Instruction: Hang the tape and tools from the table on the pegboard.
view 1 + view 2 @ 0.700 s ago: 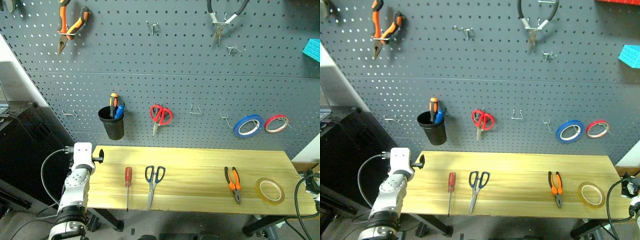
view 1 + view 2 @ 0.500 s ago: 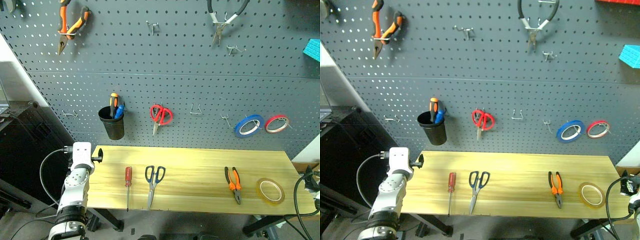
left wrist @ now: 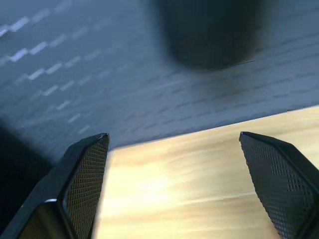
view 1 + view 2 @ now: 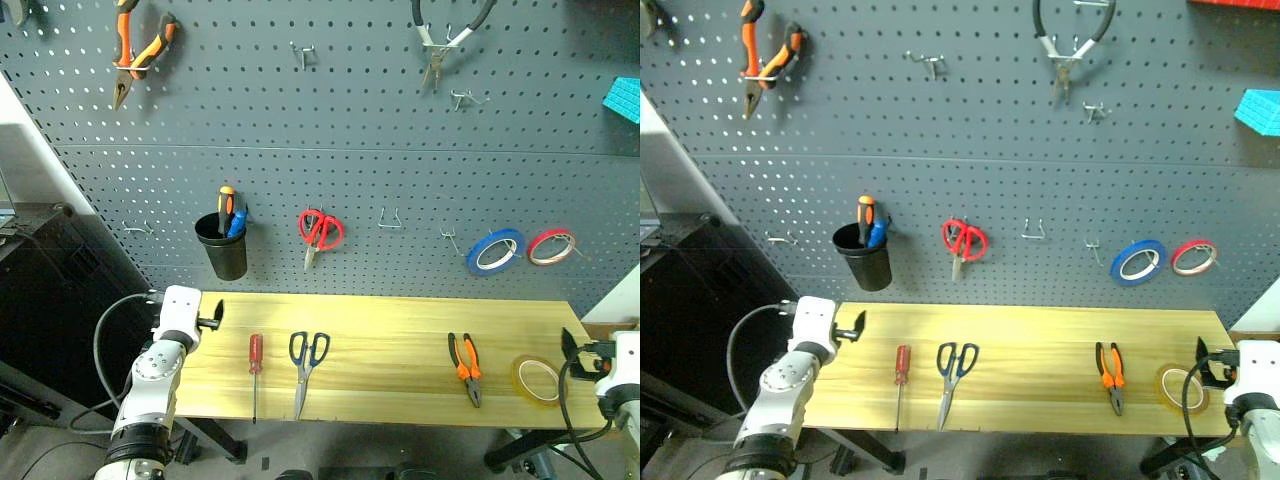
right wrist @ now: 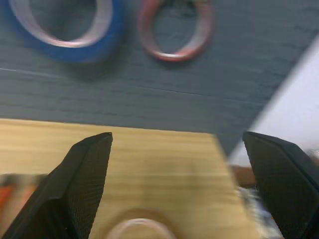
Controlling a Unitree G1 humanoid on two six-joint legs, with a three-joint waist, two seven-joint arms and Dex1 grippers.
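Long light-yellow wood worktop (image 4: 390, 320) with visible grain, set against a dark grey perforated pegboard (image 4: 340, 150).

Nearest, at the worktop's two ends: left gripper (image 4: 214, 316), fingers wide apart, empty, over the left end. Right gripper (image 4: 1203, 364), fingers wide apart, empty, just beside the yellowish translucent tape roll (image 4: 541, 380) lying flat near the right end.

Across the worktop, all well apart: small orange-and-black pliers (image 4: 465, 367), dark-handled scissors (image 4: 306, 365), slim red-handled screwdriver (image 4: 256, 368). None hung yet.

Handling, judged: tape is light, stiff enough, smooth; pinch across the ring wall, one finger inside the hole. Pliers are heaviest; take them at the handles. Scissors by the handle loops; screwdriver by its red grip, since the shaft looks thin and slick.

Farther, on the pegboard: black cup (image 4: 224, 250), red-handled scissors (image 4: 320, 232), blue tape roll (image 4: 496, 251), thinner red tape roll (image 4: 552, 246), bare metal hooks (image 4: 390, 220).

Right wrist view puts the tape roll's rim between the open fingers (image 5: 82, 189); head views show all the pegboard hooks. Left wrist view looks across bare wood towards the dark cup.
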